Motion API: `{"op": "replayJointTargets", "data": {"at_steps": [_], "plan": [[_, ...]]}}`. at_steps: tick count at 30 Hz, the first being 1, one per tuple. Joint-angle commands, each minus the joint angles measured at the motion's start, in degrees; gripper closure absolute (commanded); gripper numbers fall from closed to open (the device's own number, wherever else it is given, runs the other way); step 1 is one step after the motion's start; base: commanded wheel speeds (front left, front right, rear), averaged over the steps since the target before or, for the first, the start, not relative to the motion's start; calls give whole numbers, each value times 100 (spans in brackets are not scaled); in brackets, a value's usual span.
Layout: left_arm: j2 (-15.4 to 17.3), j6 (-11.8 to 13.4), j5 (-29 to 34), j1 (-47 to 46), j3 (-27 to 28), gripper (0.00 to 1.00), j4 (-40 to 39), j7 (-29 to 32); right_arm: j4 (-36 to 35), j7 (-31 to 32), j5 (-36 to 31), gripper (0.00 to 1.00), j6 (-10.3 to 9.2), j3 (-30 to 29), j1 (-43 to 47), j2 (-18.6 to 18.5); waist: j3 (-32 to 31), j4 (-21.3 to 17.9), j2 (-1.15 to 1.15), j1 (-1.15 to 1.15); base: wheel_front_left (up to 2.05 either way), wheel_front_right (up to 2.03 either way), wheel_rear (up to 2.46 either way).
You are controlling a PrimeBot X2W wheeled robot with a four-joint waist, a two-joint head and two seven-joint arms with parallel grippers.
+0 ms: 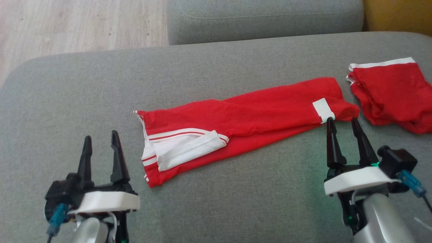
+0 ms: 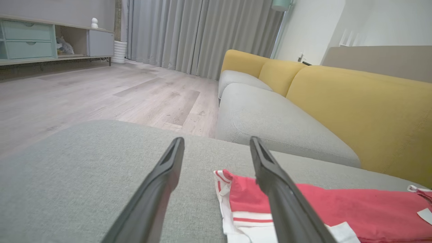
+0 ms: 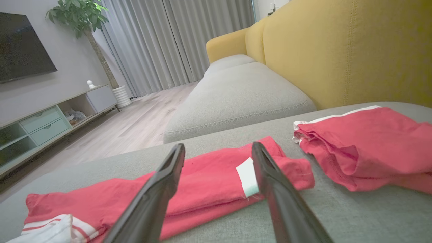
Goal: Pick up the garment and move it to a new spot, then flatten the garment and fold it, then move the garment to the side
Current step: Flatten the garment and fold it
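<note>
A long red garment (image 1: 243, 116) with white striped trim lies folded into a narrow band across the grey sofa seat (image 1: 216, 199). Its white-striped end is at the left, and a white label (image 1: 323, 109) is near its right end. My right gripper (image 1: 342, 123) stands open just in front of the labelled end (image 3: 248, 175), fingertips at the cloth's edge. Open as well, my left gripper (image 1: 101, 140) hovers to the left of the striped end (image 2: 236, 202), with nothing between its fingers.
A second red garment (image 1: 391, 94) with a white band lies bunched at the right of the seat, also seen as a red heap (image 3: 368, 148). Behind are another grey cushion (image 1: 263, 18), a yellow backrest (image 3: 341, 47) and wooden floor (image 1: 74, 23).
</note>
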Motion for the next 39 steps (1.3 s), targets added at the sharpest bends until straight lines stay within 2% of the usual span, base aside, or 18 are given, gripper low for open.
{"op": "replayJointTargets", "data": {"at_steps": [1, 3, 4, 8, 17, 24, 32, 33, 34, 39], "plan": [[-35, -130, 114, -236, 376, 0, -150, -36, -248, -36, 16, 0, -4, 176, -155, 47, 50, 23, 0, 1, 0, 0, 0], [-129, -304, 276, -285, 467, 0, -89, -36, -267, -36, 29, 0, -4, 174, -165, 48, 123, 54, 0, 1, 0, 0, 0], [-129, -304, 276, -285, 467, 0, -89, -36, -267, -36, 29, 0, -4, 174, -165, 48, 123, 54, 0, 1, 0, 0, 0], [-252, -560, 577, -479, 593, 0, 52, -37, -167, -36, -187, 0, -4, -39, -371, 49, 301, 124, 0, 1, 0, 0, 0], [-499, -949, 884, -857, 800, 0, 324, -37, 731, 519, -995, 0, -4, -1379, -1449, 49, 829, 329, 0, 1, 0, 0, 0], [-588, -1119, 1052, -1040, 906, 0, 413, -37, 1818, 885, -1657, 0, -4, -2217, -2110, 50, 1043, 448, 0, 1, 0, 0, 0], [-625, -1211, 1169, -1194, 1020, 0, 509, -37, 2980, 1113, -2000, 0, -4, -2443, -2613, 50, 1138, 443, 0, 1, 0, 0, 0], [-628, -1218, 1182, -1208, 1034, 0, 517, -37, 3092, 1101, -1991, 82, -4, -2392, -2662, 50, 1136, 436, 0, 1, 0, 0, 0], [-630, -1229, 1205, -1220, 1035, 0, 521, -37, 3170, 1053, -1998, 100, -4, -2353, -2699, 50, 1131, 428, 0, 1, 0, 0, 0], [-636, -1296, 1326, -1260, 1007, 0, 577, -37, 3221, 816, -2296, 100, -4, -2403, -2753, 36, 1026, 351, 0, 1, 0, 0, 0]]}}
